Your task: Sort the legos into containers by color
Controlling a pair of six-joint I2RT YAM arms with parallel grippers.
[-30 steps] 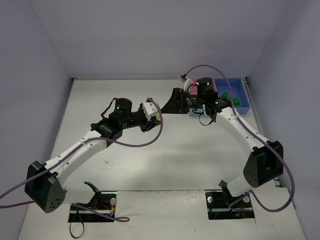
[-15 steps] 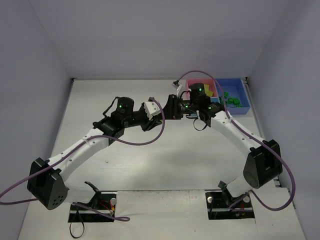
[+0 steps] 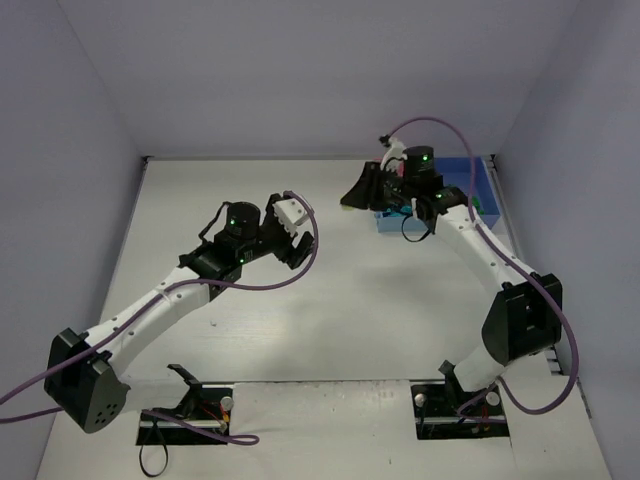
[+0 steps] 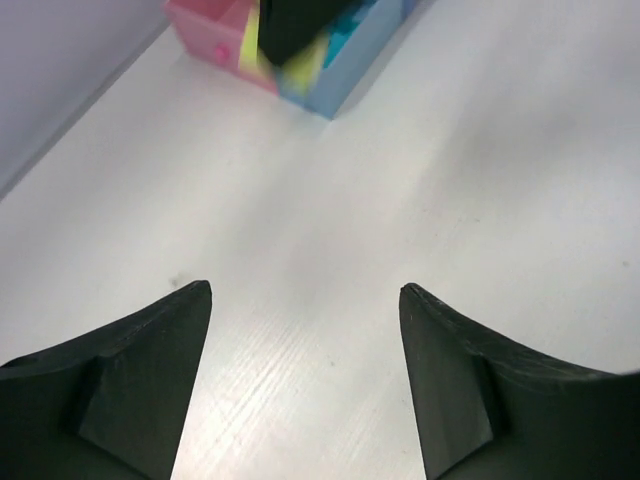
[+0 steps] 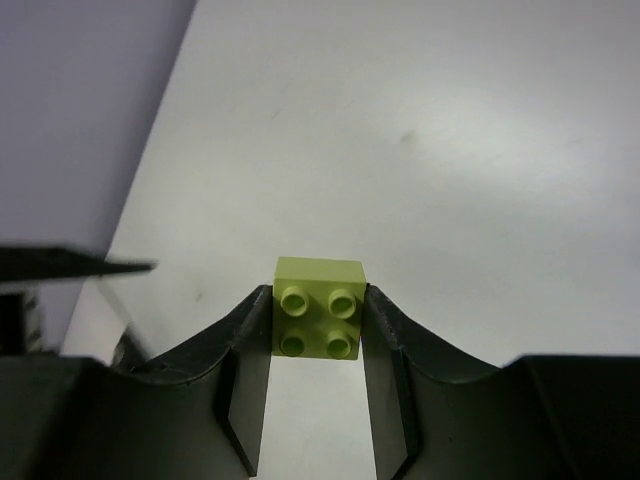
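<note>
Since the right hand (image 3: 352,197) was sitting high over the middle of the desk (image 3: 340,310) half a second back, nearly nose to nose with the left hand (image 3: 287,250), the overhead view is showing a clear change. It's now sitting further back by the left end of the containers (image 3: 482,182), with its arm covering most of them, and the left arm is pulling away to the left. A purple cable (image 3: 300,275) is looping off the left wrist.

In the left wrist view, the left hand's fingers (image 4: 140,370) are standing wide apart with nothing between them, just bare desk underneath. The pink tray (image 4: 205,25) and light blue tray (image 4: 355,55) are showing at the top, partly blocked by a dark blurry shape.

In the right wrist view, the right hand is clamping a yellow-green lego (image 5: 320,307), studs facing the camera, up above the desk.
</note>
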